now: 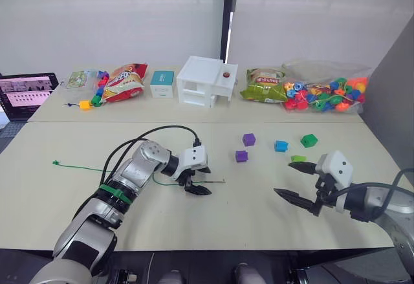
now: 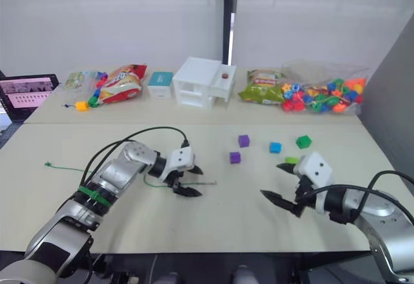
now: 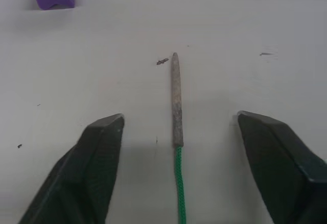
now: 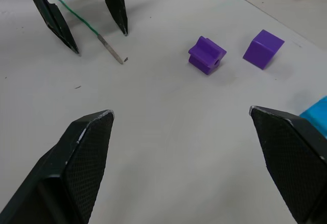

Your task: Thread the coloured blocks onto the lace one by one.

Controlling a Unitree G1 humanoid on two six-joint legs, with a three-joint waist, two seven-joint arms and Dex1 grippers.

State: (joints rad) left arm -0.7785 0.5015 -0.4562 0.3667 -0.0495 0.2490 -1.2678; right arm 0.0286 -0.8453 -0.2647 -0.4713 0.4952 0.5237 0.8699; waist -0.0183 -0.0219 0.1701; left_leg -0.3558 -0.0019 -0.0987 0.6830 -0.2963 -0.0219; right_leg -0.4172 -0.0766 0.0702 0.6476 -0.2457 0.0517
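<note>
1. My left gripper (image 1: 198, 185), centre-left of the frame, stands wide open and empty, straddling the lace (image 3: 177, 132) tip without touching it.
2. My right gripper (image 1: 299, 182), lower right, is also spread wide, holding nothing.
3. The coloured blocks (image 1: 242, 156) lie loose on the table (image 1: 259, 226), centre-right, between both grippers.

Two purple blocks (image 1: 249, 140) (image 1: 241, 156), one blue block (image 1: 281, 146), two green blocks (image 1: 309, 140) (image 1: 298, 158), one lace (image 1: 84, 167), two snack bags (image 1: 124, 81) (image 1: 264, 85)
</note>
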